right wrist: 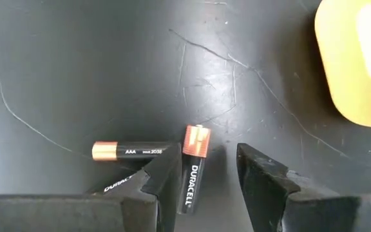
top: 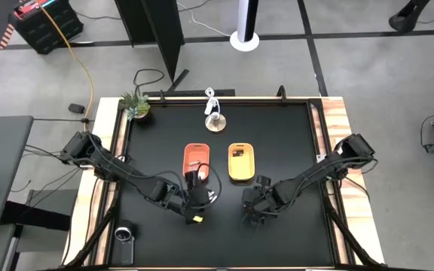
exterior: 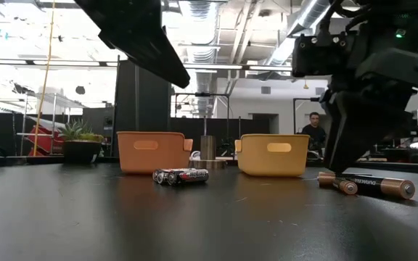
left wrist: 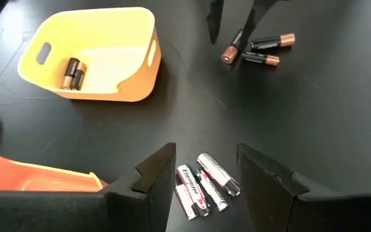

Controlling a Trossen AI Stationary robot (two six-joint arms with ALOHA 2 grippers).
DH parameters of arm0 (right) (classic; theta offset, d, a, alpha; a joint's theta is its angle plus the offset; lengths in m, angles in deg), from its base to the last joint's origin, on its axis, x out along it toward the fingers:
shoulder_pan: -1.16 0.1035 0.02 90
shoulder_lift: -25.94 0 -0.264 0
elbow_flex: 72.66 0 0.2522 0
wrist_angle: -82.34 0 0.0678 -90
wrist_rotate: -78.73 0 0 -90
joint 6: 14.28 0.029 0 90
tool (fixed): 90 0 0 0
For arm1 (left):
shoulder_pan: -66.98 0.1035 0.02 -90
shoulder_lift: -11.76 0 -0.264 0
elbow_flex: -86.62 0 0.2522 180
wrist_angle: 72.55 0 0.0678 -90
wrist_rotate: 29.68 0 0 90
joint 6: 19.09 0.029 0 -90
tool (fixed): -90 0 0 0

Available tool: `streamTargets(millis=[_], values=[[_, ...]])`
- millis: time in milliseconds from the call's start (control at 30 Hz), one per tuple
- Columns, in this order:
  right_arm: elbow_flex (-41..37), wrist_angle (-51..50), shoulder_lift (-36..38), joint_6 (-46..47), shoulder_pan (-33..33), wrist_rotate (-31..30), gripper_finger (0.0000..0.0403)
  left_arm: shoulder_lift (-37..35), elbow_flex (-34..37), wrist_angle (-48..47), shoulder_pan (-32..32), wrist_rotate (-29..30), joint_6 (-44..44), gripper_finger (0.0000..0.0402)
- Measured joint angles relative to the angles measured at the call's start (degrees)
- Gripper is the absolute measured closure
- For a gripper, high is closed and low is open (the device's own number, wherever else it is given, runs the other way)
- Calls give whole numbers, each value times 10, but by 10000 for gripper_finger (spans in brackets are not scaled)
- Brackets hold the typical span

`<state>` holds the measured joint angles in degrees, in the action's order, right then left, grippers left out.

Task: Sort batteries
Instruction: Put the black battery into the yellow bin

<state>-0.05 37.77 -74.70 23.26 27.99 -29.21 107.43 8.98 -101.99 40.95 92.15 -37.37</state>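
Observation:
Four silvery-white batteries (left wrist: 201, 187) lie side by side on the black table, just in front of the orange tray (top: 197, 159). My left gripper (left wrist: 205, 154) hovers open above them, a finger on each side. Three black, copper-ended batteries (left wrist: 256, 48) lie in a loose cluster near the yellow tray (top: 241, 162), which holds two more dark batteries (left wrist: 74, 73). My right gripper (right wrist: 206, 154) stands open and low over this cluster, its fingers on either side of one battery (right wrist: 192, 169). Another battery (right wrist: 134, 151) lies crosswise beside it. A third battery is partly hidden under a finger.
A small potted plant (top: 136, 105) stands at the far left corner. A silvery stand (top: 215, 120) sits at the far middle. A dark cylinder (top: 124, 235) lies at the near left edge. A person (exterior: 314, 130) shows in the room behind the table.

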Motion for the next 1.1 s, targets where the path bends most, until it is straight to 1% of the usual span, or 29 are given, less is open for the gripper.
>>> streamTargets(millis=[100, 667, 1100], values=[[0, 0, 0, 1, 0, 14, 237, 0, 0, -1, -4, 0, 0, 245], [0, -7, 0, 10, -4, 16, 237, 0, 0, -2, -5, 2, 13, 245], [0, -9, 0, -16, -19, 16, 237, 0, 0, -2, 10, 2, 20, 245]])
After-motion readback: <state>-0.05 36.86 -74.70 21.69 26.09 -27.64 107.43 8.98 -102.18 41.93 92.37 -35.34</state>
